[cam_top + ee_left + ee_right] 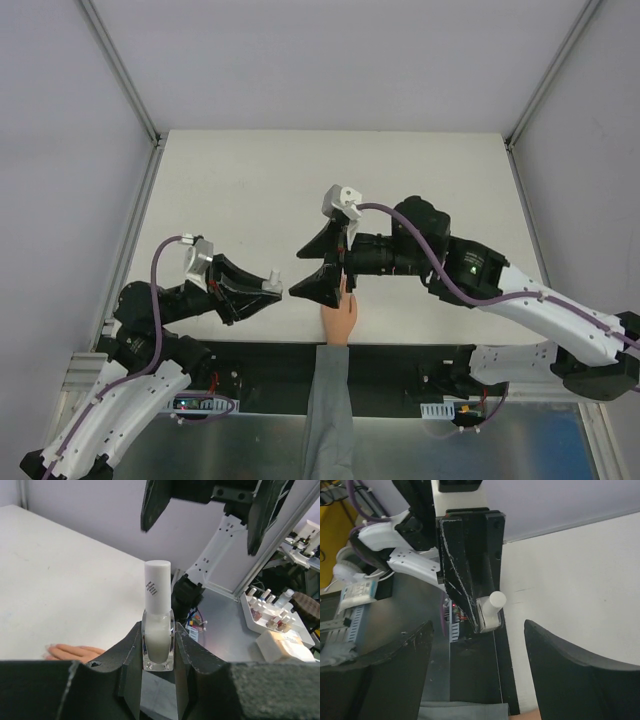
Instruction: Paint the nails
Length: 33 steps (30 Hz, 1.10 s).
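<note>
My left gripper (274, 284) is shut on a clear nail polish bottle (158, 642) of whitish polish with a white cap (157, 587), held upright above the table's near edge. My right gripper (296, 273) is open, its jaws wide apart, right in front of the bottle's cap (496, 600); its fingers (155, 500) point at the cap without touching it. The peach hand (341, 318) with a grey sleeve (326, 400) lies palm down under the right gripper. It also shows in the left wrist view (75, 652). The nails are too small to make out.
A black strip (400, 360) runs along the table's near edge (475, 675). Off the table to the right stand a white rack of small polish bottles (265, 612) and a pale box (280, 647). Metal frame posts (120, 70) stand at the back corners.
</note>
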{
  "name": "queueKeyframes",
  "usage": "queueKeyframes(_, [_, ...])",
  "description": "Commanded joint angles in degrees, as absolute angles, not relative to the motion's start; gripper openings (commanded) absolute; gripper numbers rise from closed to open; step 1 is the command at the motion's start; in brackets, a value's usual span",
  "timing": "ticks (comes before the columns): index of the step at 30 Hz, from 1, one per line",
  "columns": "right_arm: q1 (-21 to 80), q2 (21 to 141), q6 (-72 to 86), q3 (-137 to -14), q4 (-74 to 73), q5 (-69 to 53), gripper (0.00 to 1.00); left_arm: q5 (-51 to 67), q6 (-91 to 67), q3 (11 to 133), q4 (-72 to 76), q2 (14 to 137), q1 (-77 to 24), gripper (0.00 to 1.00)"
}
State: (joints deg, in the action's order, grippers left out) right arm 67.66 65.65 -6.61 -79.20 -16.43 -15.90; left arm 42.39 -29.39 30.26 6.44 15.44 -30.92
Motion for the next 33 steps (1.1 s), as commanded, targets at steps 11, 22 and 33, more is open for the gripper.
queueKeyframes(11, [63.81,73.30,-0.26,-77.17,5.01,-42.44,0.57,49.83,-41.04,30.06,23.37,15.99,-30.67,0.00])
queueKeyframes(22, [63.37,75.67,2.55,-77.52,7.21,-44.91,0.36,51.15,-42.10,28.74,26.89,17.58,-30.67,0.00])
queueKeyframes(33, [64.77,74.27,3.78,-71.99,6.68,-37.45,0.00,42.56,-37.10,30.76,23.56,17.93,-30.67,0.00])
